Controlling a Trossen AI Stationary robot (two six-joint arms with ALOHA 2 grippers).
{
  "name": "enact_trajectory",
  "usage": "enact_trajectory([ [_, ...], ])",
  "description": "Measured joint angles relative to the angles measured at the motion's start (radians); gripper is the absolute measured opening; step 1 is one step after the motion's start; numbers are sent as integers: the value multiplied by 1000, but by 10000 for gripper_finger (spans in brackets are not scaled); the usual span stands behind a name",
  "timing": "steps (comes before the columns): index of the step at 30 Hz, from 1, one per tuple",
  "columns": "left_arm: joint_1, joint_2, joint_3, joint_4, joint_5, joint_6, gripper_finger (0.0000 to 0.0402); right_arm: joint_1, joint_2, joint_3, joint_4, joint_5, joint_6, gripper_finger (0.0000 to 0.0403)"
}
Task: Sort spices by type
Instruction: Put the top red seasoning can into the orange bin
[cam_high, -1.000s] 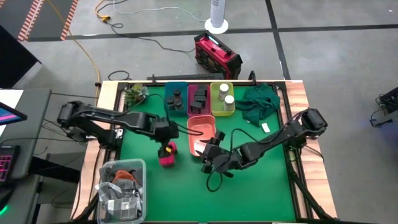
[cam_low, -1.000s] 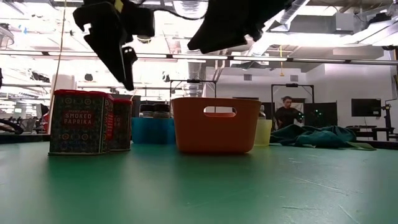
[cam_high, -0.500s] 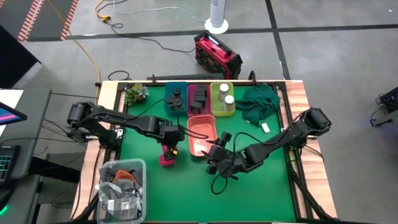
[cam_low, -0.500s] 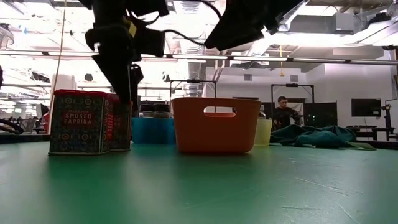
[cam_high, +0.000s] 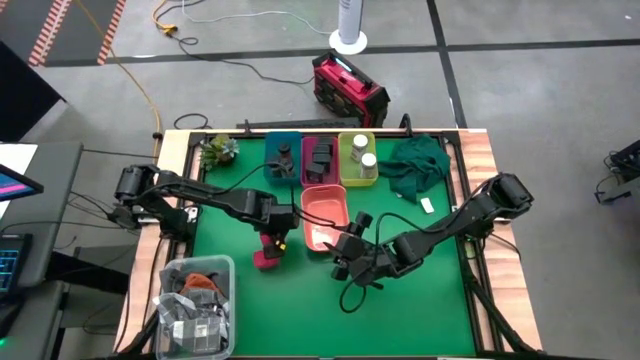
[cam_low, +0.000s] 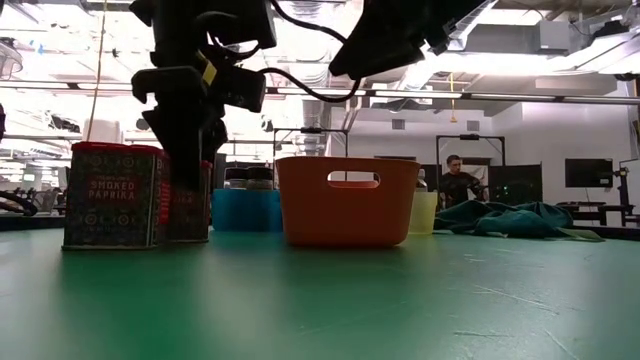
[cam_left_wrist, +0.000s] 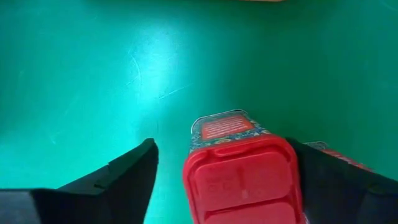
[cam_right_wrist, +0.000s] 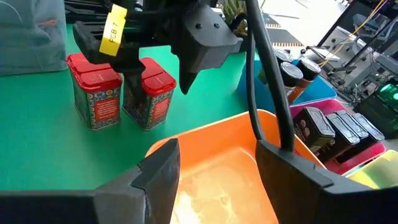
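Two magenta-red paprika tins (cam_high: 268, 256) stand upright side by side on the green table, left of the salmon bin (cam_high: 324, 212). My left gripper (cam_high: 273, 238) is open and comes down over them. Its fingers stand on either side of one tin (cam_left_wrist: 239, 171), with the other tin (cam_left_wrist: 336, 154) beyond one finger. The low view shows the front tin (cam_low: 112, 195), the rear tin (cam_low: 190, 205) and the left gripper (cam_low: 185, 150). My right gripper (cam_high: 346, 258) is open and hovers near the salmon bin (cam_right_wrist: 211, 162). Dark jars, grey packs and white-capped bottles sit in the far bins. My left gripper points down from above, astride one upright tin. One finger (cam_right_wrist: 132, 81) stands in the narrow gap between the two tins and lies against the side of the tin's red cap (cam_left_wrist: 292, 168). The other finger (cam_left_wrist: 134, 168) stands clear of it. Both tins rest on the table.
The blue bin (cam_high: 282, 158), pink bin (cam_high: 320, 158) and yellow bin (cam_high: 358, 158) line the far edge. A dark green cloth (cam_high: 415, 165) lies at the far right. A clear box of packets (cam_high: 197, 305) sits at the near left corner. A person stands in the room behind.
My left gripper has come straight down, open, until its fingers reach around one tin. The front tin has slid a little toward the table's left and near side. My right gripper has shifted slightly to the right.
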Motion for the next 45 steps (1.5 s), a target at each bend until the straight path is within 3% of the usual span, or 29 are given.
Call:
enact_trajectory([
  [9,3,0,0,-2,22,71,209,13,-5,0,-120,6,50,244],
  [16,21,0,129,-113,30,185,209,15,-16,0,-368,6,274,244],
  [23,64,-1,329,-169,-1,295,218,28,-17,0,-451,24,361,244],
  [29,126,-1,372,-64,3,370,216,55,-50,1,-482,66,394,244],
  [36,210,24,372,66,98,378,216,86,-68,1,-496,132,429,244],
  [45,222,215,527,8,141,389,217,90,-67,1,-531,131,472,244],
])
